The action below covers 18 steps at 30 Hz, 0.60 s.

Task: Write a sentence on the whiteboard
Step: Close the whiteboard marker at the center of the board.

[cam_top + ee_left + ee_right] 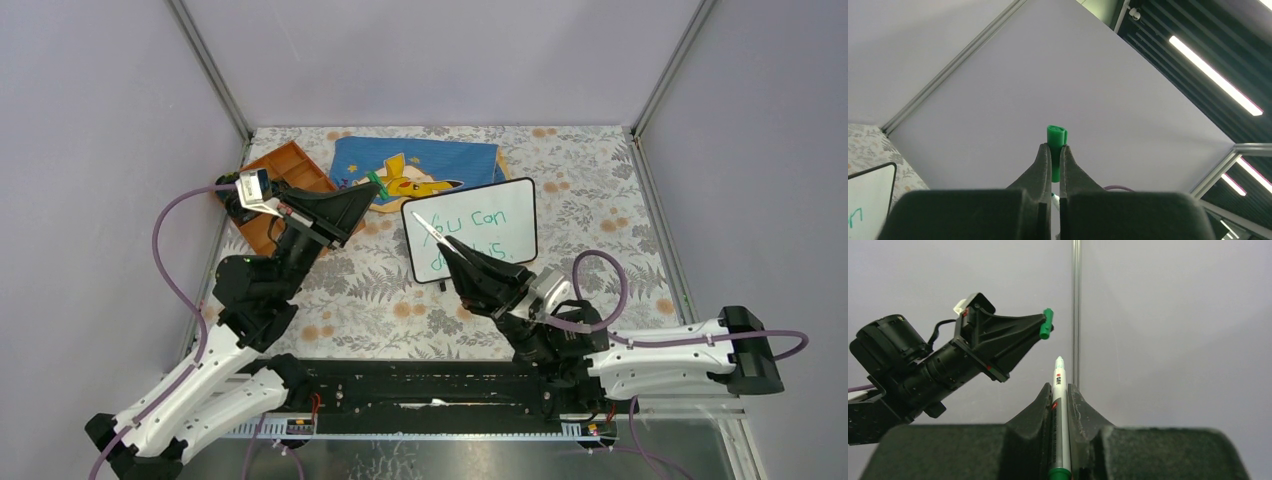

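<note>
The right gripper (455,250) is clamping the slim white marker (432,230), its tip pointing at 10 o'clock toward the green plastic cap (376,182) the left gripper (370,192) is pinching. The black-framed glossy whiteboard (515,200), bearing the green handwritten sentence (478,218), is lying beneath the marker.

The whiteboard (507,232) looks glossy, the floral tablecloth (600,190) matt.

In the overhead view the right pincer (447,243) and its marker (428,228) lie across the lower line of the sentence (500,214), so only its end letters show. They also cover part of the lower edge of the whiteboard (525,195). The left arm (265,280) hides part of the orange tray (290,165). In the left wrist view the frame's left edge cuts off the whiteboard, and the green cap (1056,136) is half buried in the left pincer (1055,148). In the right wrist view the marker runs off the bottom edge, and its label is probably too small to read.
</note>
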Each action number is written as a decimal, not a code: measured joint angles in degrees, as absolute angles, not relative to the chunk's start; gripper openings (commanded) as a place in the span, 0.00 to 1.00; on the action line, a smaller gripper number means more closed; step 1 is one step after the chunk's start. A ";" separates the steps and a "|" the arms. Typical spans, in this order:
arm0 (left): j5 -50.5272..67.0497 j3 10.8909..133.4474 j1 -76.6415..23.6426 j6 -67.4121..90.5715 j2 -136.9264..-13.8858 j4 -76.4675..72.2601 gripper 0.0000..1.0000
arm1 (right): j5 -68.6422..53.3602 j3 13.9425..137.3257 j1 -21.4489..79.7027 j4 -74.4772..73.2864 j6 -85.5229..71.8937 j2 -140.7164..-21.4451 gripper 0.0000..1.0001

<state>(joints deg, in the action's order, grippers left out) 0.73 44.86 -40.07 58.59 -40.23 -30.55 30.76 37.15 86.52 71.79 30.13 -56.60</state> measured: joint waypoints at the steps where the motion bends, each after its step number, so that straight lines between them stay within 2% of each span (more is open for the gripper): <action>1: 0.47 44.62 -40.07 59.31 -40.29 -30.87 0.00 | 30.46 37.43 86.54 72.31 30.20 -57.32 0.00; 18: -3.44 41.69 -40.07 68.23 -39.86 -31.73 0.00 | 27.97 41.19 86.59 78.78 32.16 -64.88 0.00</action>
<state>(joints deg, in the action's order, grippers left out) -3.44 41.69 -40.07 68.23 -39.86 -31.73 27.97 41.19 86.59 78.78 32.16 -64.88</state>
